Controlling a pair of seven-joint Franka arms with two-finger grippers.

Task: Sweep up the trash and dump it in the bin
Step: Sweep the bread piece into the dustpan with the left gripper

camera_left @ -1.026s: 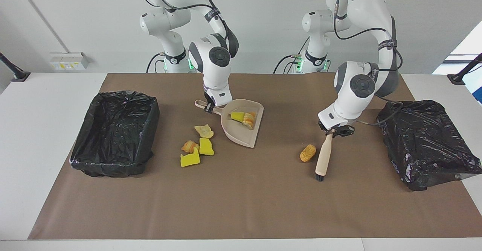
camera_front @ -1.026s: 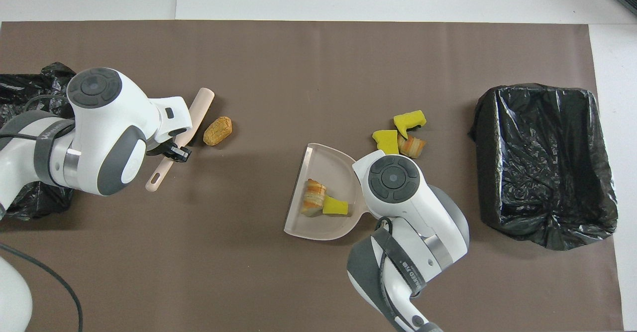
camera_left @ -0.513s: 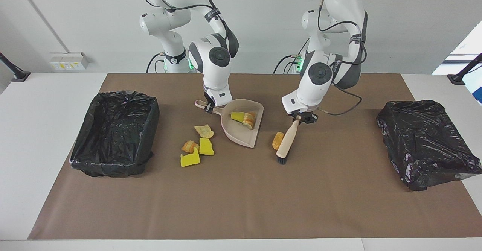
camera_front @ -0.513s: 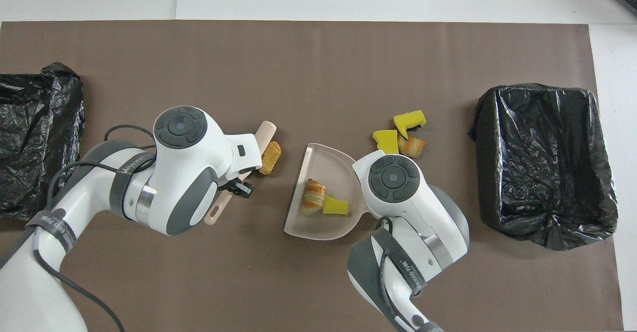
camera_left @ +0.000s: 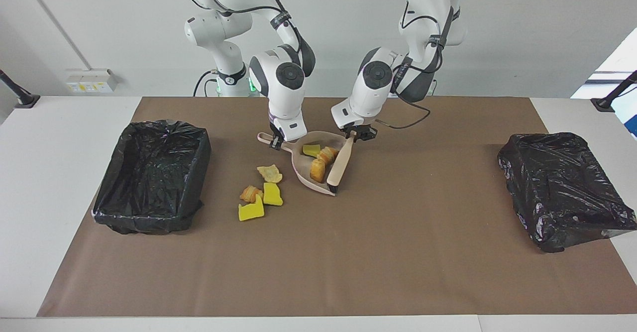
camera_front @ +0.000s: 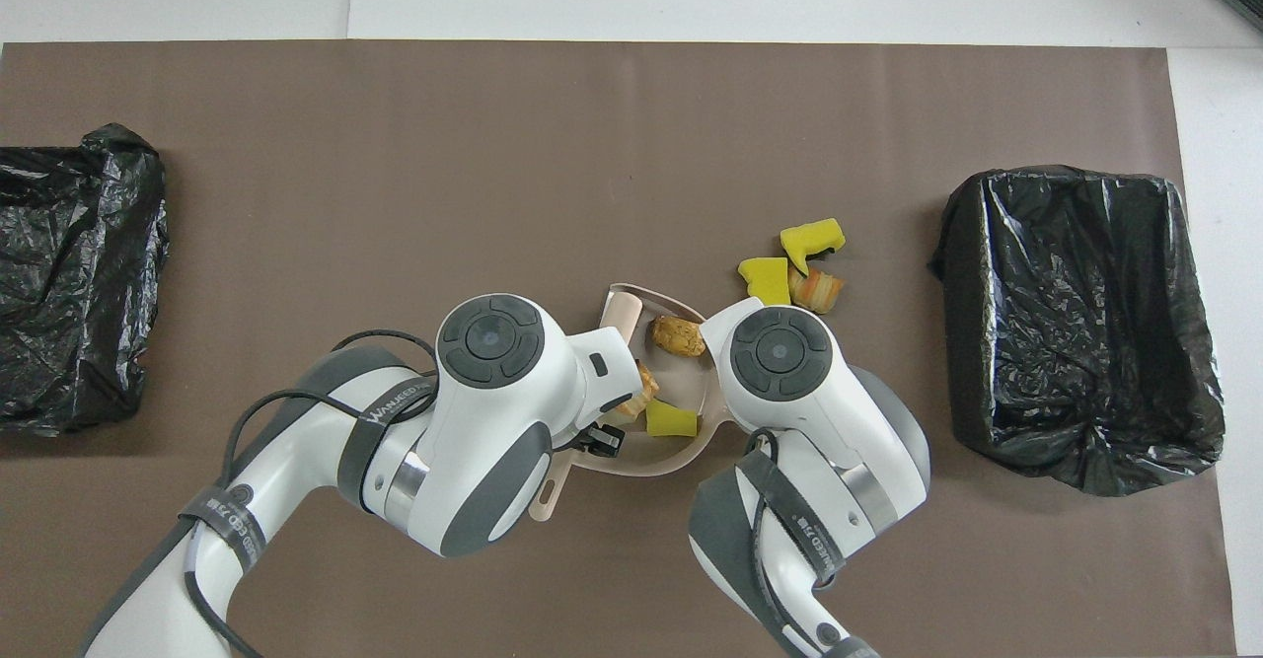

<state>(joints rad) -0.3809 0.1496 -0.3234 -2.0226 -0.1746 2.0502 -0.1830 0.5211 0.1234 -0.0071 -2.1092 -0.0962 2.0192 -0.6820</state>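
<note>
**Brush in the pan mouth, four scraps outside**

Clamped on the brush (camera_left: 341,165) handle, the left gripper (camera_left: 359,134) holds its bristles at the dustpan (camera_left: 304,168) mouth. Right gripper (camera_left: 276,143) is closed on the dustpan handle. Three pieces of trash (camera_left: 319,161) lie in the pan; four more scraps (camera_left: 262,193) sit beside it toward the right arm's end, near the open bin (camera_left: 152,175). A second black bag (camera_left: 561,187) lies at the left arm's end.

We see the pink dustpan (camera_front: 681,382) mid-desk with three trash scraps (camera_front: 677,335) inside and the brush (camera_front: 622,318) at its mouth. More scraps (camera_front: 811,240) lie at its 1 o'clock, the lined bin (camera_front: 1076,323) at 3 o'clock.
</note>
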